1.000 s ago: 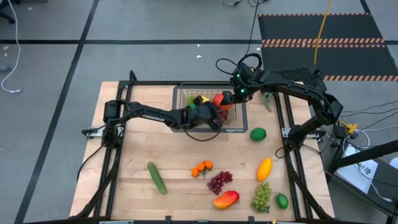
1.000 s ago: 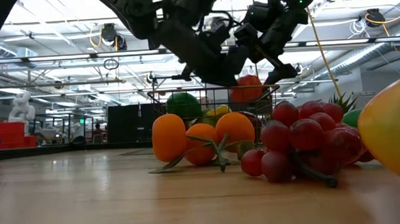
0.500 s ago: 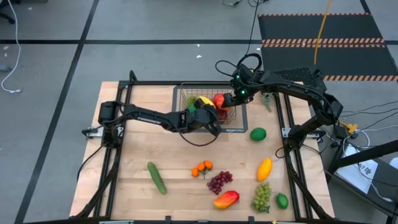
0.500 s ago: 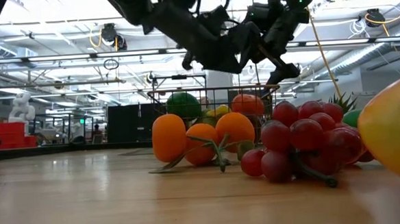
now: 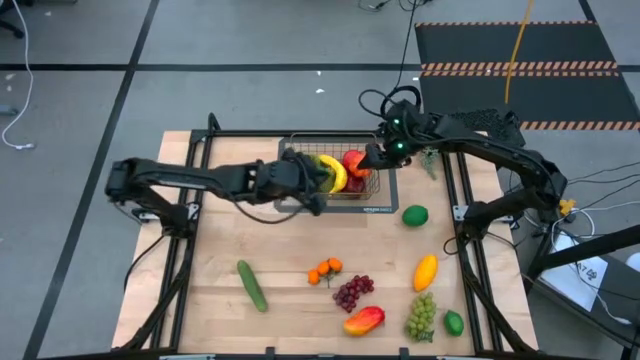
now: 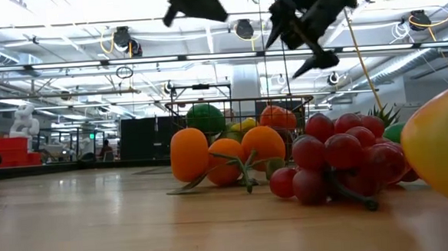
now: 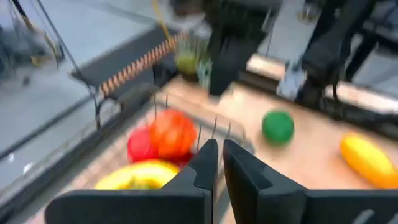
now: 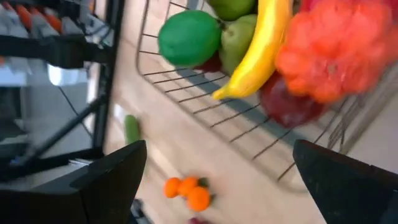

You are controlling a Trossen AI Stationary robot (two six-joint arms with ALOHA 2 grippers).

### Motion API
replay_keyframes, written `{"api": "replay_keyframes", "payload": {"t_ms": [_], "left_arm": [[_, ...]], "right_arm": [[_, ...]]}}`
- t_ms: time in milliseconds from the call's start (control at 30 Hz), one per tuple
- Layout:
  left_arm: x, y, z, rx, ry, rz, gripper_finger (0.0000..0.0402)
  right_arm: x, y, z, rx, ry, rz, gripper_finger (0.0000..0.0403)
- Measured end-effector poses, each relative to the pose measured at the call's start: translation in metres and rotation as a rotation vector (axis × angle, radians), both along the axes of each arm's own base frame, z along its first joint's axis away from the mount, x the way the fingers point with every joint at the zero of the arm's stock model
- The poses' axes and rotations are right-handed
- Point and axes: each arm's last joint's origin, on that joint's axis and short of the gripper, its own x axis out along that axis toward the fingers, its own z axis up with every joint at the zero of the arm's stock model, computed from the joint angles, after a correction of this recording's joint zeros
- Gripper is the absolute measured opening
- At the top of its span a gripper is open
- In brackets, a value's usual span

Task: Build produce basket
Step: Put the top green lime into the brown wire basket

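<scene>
Basket (image 5: 366, 187) sits between left hand (image 5: 312, 188), narrow and empty, and right hand (image 5: 374, 157), spread wide

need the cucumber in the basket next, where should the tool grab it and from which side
Grip the cucumber across its middle, coming straight down from above. It lies flat on bare table, long and slim, running diagonally, with nothing touching it; the oranges sit clear to its right. Turn the fingers crosswise to its length so they close on the narrow width. The left tool, shut by the basket, is probably nearer.
</scene>
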Motion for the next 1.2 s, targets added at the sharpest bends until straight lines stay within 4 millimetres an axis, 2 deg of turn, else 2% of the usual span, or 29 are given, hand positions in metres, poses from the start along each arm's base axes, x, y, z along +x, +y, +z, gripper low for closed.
{"api": "replay_keyframes", "payload": {"t_ms": [133, 300, 433, 633, 767, 900, 1200], "left_arm": [[-0.026, -0.002, 0.009, -0.072, 0.082, -0.04, 0.0028], [-0.047, -0.003, 0.004, -0.096, 0.251, -0.052, 0.0028], [-0.054, -0.004, -0.004, -0.114, 0.361, -0.084, 0.0028], [-0.057, -0.016, -0.008, -0.271, 0.391, -0.161, 0.0028], [-0.057, -0.03, -0.008, -0.276, 0.397, -0.21, 0.0028], [-0.058, -0.04, -0.007, -0.271, 0.396, -0.246, 0.0028], [-0.06, -0.055, -0.007, -0.28, 0.394, -0.263, 0.0028]], "right_arm": [[-0.009, 0.026, 0.019, 0.03, -0.013, -0.061, 0.04], [-0.023, 0.068, 0.032, 0.009, 0.061, -0.115, 0.04], [-0.029, 0.101, 0.036, 0.008, 0.1, -0.114, 0.04], [-0.036, 0.137, 0.033, 0.041, 0.196, -0.143, 0.04], [-0.042, 0.149, 0.026, 0.056, 0.305, -0.178, 0.04], [-0.045, 0.154, 0.025, 0.021, 0.326, -0.184, 0.04], [-0.048, 0.154, 0.024, -0.115, 0.346, -0.023, 0.04]]}}
